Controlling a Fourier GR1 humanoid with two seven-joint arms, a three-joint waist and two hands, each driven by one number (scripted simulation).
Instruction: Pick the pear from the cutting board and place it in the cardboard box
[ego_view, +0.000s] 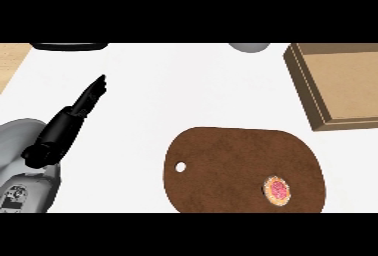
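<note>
- Pear (277, 190) — a small tan, rounded fruit with a pink-red patch showing on its upper side — is seen lying on the dark brown, rounded wooden cutting board (236, 165), towards the board's lower right part, near its edge.
- The board is marked by a small white hanging hole at its left side, and nothing else is carried on it.
- The open brown cardboard box (347, 80) is placed at the upper right of the white counter (184, 85), apart from the board; nothing is seen inside the part of it that shows.
- The black left hand (85, 102) is shown at the left, fingers straight and pressed together, pointing up and away, holding nothing, well apart from the pear.
- The right hand is not shown anywhere.
- The task is judged to be at its start: the pear has not been grasped, and reaching, lifting, carrying to the box and releasing are all left.
</note>
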